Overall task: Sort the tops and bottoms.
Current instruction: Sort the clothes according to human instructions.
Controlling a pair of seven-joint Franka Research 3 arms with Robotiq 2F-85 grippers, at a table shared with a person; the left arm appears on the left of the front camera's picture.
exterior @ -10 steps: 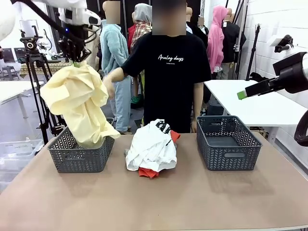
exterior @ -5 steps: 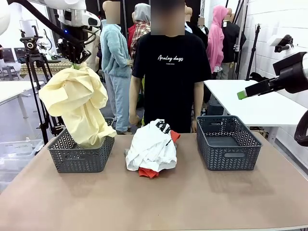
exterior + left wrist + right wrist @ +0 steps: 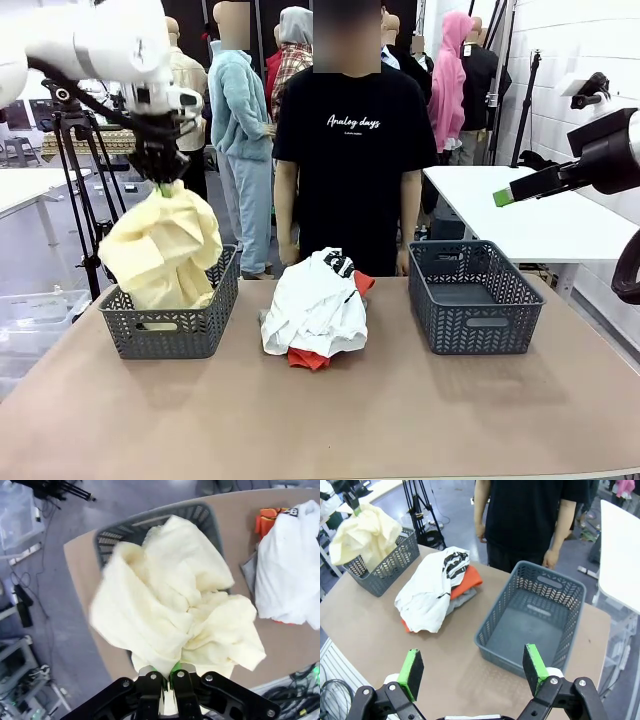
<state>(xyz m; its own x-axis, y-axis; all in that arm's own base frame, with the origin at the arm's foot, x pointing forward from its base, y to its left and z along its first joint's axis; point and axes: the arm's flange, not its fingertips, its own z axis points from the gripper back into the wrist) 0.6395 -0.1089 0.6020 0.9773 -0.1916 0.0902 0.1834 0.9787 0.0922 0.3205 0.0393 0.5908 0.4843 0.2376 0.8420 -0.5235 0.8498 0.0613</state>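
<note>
My left gripper (image 3: 164, 180) (image 3: 166, 676) is shut on the top of the pale yellow garment (image 3: 163, 248) (image 3: 172, 607) (image 3: 364, 532), which hangs bunched into the left basket (image 3: 170, 330) (image 3: 200, 514) (image 3: 385, 569). The white garment (image 3: 314, 303) (image 3: 290, 565) (image 3: 427, 591) lies heaped at the table's middle over the orange-red one (image 3: 309, 358) (image 3: 465, 581) (image 3: 267, 517). A grey strip, the light grey garment (image 3: 461, 600) (image 3: 247, 570), pokes out beneath them. My right gripper (image 3: 472, 670) is open, high above the table's near right; its green fingertip (image 3: 502, 197) shows in the front view.
An empty dark grey basket (image 3: 473, 297) (image 3: 532, 617) stands at the table's right. A person in a black T-shirt (image 3: 352, 150) stands at the far edge, arms down. A tripod (image 3: 85, 170) stands behind the left basket. A white table (image 3: 540, 215) is off to the right.
My left gripper has come down with the yellow garment, so more of the cloth now sits inside the left basket. The person's hand has dropped to the side.
</note>
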